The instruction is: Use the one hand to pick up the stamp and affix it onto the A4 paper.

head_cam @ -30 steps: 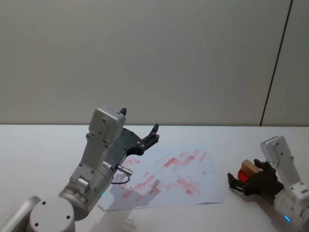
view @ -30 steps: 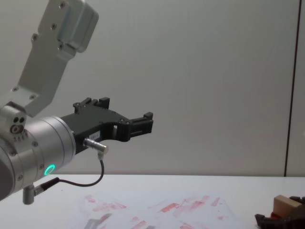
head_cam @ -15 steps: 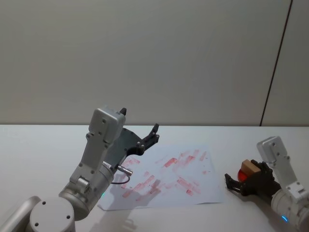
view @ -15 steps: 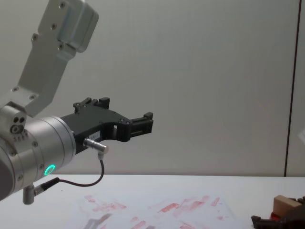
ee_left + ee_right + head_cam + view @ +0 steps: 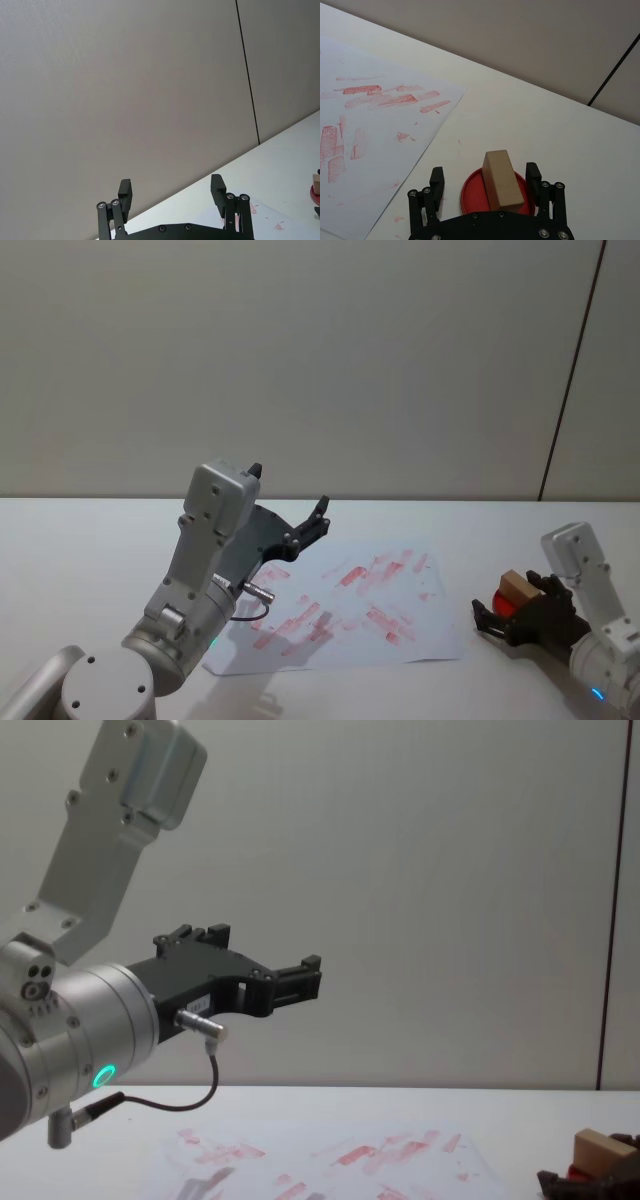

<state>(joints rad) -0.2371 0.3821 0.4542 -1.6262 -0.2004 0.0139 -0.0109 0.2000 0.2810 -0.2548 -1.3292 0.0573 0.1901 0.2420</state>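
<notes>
Straddling the small tan wooden stamp block [image 5: 501,180], the black clawed right gripper [image 5: 485,172] stands wide, apparently clear of it. The stamp sits on a round red ink pad [image 5: 472,192], just beside the red-smeared white A4 paper [image 5: 370,125]. Pickup and stamping are both outstanding. The left gripper [image 5: 171,186], spread, hangs over the sheet's left part; the right part appears unobstructed.
</notes>
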